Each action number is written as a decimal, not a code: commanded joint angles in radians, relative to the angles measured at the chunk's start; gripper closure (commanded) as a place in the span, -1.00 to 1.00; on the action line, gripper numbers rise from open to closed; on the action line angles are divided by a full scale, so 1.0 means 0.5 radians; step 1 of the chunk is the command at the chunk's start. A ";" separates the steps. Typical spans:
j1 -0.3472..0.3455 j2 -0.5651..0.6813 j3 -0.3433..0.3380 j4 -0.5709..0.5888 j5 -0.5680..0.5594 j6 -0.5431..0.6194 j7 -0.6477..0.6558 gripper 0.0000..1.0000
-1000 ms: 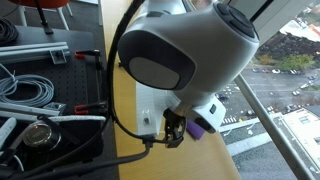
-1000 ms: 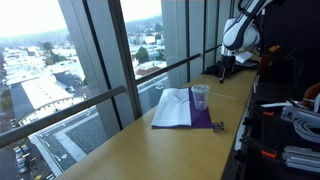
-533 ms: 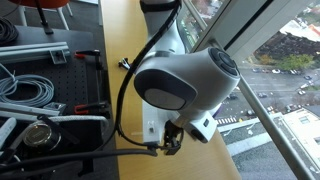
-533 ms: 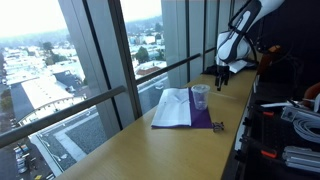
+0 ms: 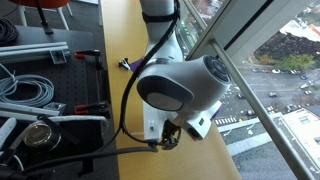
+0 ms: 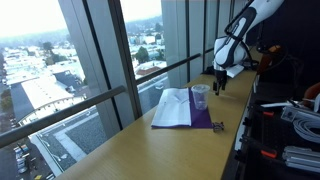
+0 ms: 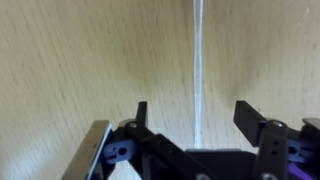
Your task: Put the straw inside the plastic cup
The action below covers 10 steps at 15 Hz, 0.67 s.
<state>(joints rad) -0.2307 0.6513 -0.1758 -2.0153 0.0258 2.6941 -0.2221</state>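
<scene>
Plainly the straw (image 7: 198, 60) looks light, thin and easily crushed, running twelve to six inside the spread gripper (image 7: 194, 112); pinch gently mid-length.

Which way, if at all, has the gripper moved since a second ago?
Yes: in an exterior view the gripper has dropped lower and shifted toward the plastic cup.
</scene>
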 commanded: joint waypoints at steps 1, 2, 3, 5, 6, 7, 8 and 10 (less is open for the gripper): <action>-0.041 0.026 0.044 0.017 -0.036 0.043 0.035 -0.16; -0.041 0.029 0.045 0.018 -0.036 0.044 0.035 0.03; -0.042 0.031 0.044 0.018 -0.037 0.047 0.036 0.16; -0.044 0.032 0.044 0.022 -0.035 0.047 0.035 0.46; -0.045 0.032 0.047 0.025 -0.035 0.047 0.036 0.59; -0.046 0.032 0.051 0.025 -0.034 0.051 0.036 0.75; -0.048 0.027 0.056 0.020 -0.033 0.055 0.034 0.87; -0.052 0.020 0.064 0.013 -0.030 0.059 0.031 1.00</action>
<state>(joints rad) -0.2307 0.6579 -0.1592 -2.0104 0.0259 2.6942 -0.2167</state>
